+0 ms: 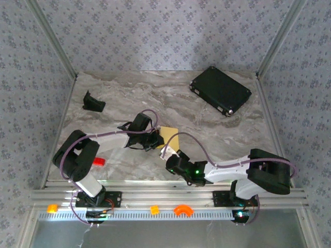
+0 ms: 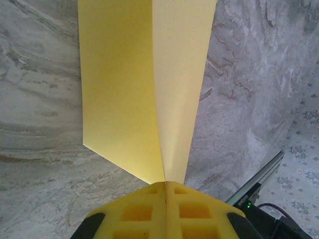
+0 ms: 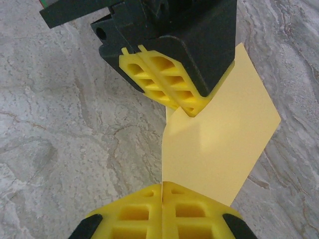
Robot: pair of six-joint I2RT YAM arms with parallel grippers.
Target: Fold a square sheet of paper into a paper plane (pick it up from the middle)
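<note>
Left tool (image 2: 165,183) clenches the paper (image 2: 129,74) at its 9 o'clock edge, right tool (image 3: 162,184) at 6 o'clock, probably to hold the centre fold taut

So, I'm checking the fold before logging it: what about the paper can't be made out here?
- Left wrist: sheet of paper far end, cut off by top edge.
- Right wrist: its upper part, hidden behind left gripper.
- Top: creases too small; right gripper covers near edge.

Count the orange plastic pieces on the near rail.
3: one orange piece at the left end, one near the middle, a curved one just right of it. Others may be hidden.
</note>
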